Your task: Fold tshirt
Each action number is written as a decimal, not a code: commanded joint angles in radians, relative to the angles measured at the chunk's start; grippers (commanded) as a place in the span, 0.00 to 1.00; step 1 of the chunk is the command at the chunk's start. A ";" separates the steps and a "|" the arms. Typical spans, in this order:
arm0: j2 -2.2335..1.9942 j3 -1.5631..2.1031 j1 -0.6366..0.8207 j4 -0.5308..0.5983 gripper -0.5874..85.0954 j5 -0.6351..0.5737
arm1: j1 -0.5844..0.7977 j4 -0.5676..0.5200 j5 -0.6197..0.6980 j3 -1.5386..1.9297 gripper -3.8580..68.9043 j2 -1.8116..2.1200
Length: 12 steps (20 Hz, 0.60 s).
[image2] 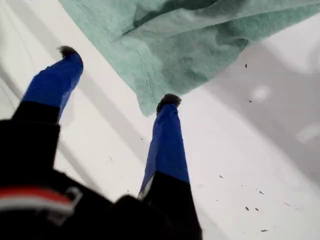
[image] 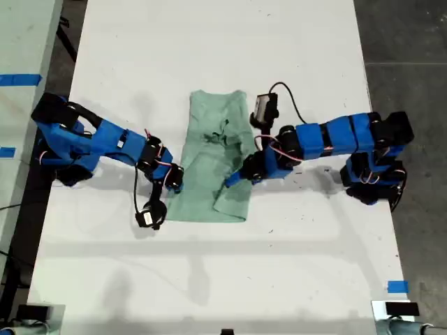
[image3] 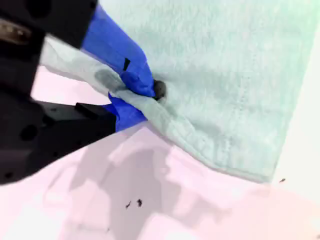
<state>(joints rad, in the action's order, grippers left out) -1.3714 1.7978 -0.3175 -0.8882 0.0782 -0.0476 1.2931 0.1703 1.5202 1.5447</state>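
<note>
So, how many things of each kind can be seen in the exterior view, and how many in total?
Pale mint-green cloth t-shirt: 1
Blue robot arms: 2
Blue tape pieces: 3
White table: 1
Total: 7

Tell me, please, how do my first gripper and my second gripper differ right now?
My first gripper is open; my second gripper is shut. The first holds nothing and sits beside the tshirt; the second pinches the tshirt's edge. Both are blue and low over the white table.
</note>
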 commanded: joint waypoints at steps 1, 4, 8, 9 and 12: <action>-0.077 -0.176 -0.003 -0.268 0.01 0.026 | -0.012 -0.035 -0.011 -0.003 0.45 0.072; -0.092 -0.385 0.011 -0.515 0.01 0.041 | -0.014 -0.046 -0.014 0.011 0.44 0.077; -0.012 -0.615 0.043 -0.624 0.01 -0.025 | -0.014 -0.058 -0.023 0.060 0.43 0.117; 0.052 -0.675 0.051 -0.627 0.01 -0.043 | -0.014 -0.058 -0.025 0.075 0.43 0.132; 0.305 -0.933 0.071 -0.592 0.01 -0.130 | -0.009 -0.064 -0.037 0.138 0.43 0.193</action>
<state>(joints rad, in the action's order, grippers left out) -1.1658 1.0554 -0.2792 -1.5033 0.0123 -0.0476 1.2563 0.1473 1.6521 1.6475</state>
